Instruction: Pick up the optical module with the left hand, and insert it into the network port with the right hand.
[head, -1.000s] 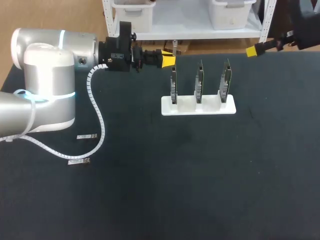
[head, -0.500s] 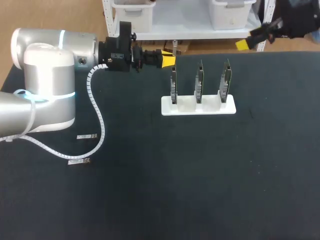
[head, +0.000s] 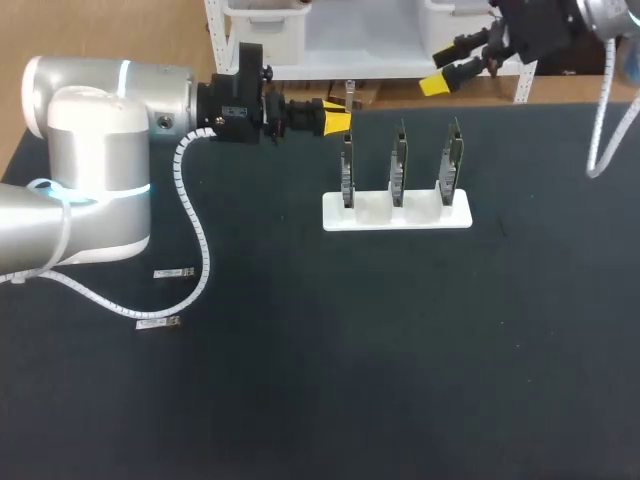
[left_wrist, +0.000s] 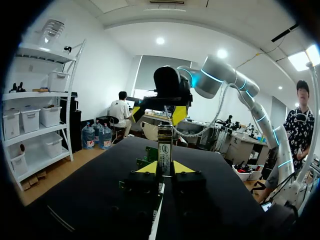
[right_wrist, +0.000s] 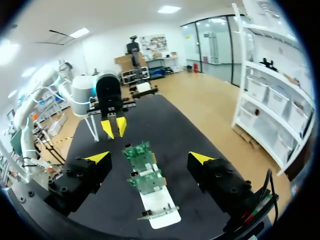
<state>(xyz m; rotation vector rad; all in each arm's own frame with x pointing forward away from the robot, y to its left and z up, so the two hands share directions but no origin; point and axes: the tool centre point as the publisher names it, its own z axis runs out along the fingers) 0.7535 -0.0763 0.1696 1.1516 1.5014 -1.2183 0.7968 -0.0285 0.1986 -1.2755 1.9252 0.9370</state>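
Note:
My left gripper (head: 338, 120) hangs behind the left end of the card stand, shut on the optical module (head: 349, 95). In the left wrist view the slim metal module (left_wrist: 164, 149) stands upright between that gripper's (left_wrist: 164, 168) yellow tips. The white stand (head: 396, 213) bears three upright green network cards (head: 400, 160). My right gripper (head: 447, 76) hovers open over the table's far edge, behind the stand. In the right wrist view its fingers (right_wrist: 98, 158) stand wide apart, nothing between them, with the cards (right_wrist: 144, 169) and the left gripper (right_wrist: 114, 127) ahead.
Two spare modules lie flat on the black mat at the left, one (head: 174, 272) beside the left arm's white cable and one (head: 158, 322) nearer the front. The left arm's big body (head: 95, 160) fills the left rear corner.
My right arm has swung in from the far right edge to the left along the table's back, now nearer the stand. The left arm and module have not moved.

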